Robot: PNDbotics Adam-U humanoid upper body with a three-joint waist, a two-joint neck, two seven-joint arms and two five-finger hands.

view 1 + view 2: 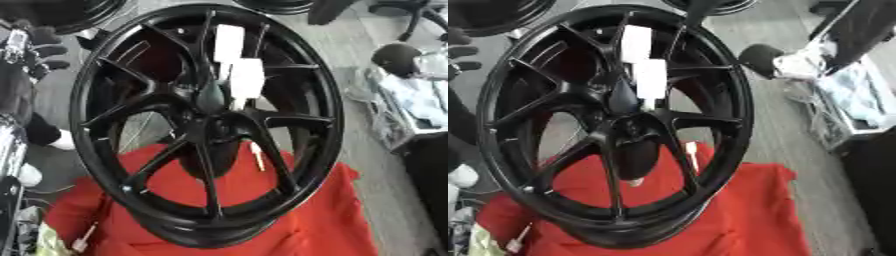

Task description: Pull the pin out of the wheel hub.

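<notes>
**Q:** Item one, the wheel hub (214, 121): how is it recorded?

**A:** It is entered as the black centre of a large spoked wheel, whose rim (325, 125) is set tilted on a red cloth (306, 220).

**Q:** And the pin?

**A:** A slim pale pin (256, 156) is seen just below the hub and slightly to its right, through a gap between two spokes. Whether it is seated in the wheel or lies on the cloth behind cannot be told.

**Q:** What else is listed at the hub?

**A:** Two white blocks are noted, the lower block (248, 77) just above the hub and the upper block (229, 42) above that one.

**Q:** Hands?

**A:** The left hand (45, 49) is logged well left of the hub and above its level, outside the rim and apart from it. Its dark fingers are shown spread open and empty. The right hand is seen right of the hub and above its level.

**Q:** Remaining entries?

**A:** A small pale object (85, 241) is recorded far below-left of the hub, at the cloth's edge.
</notes>
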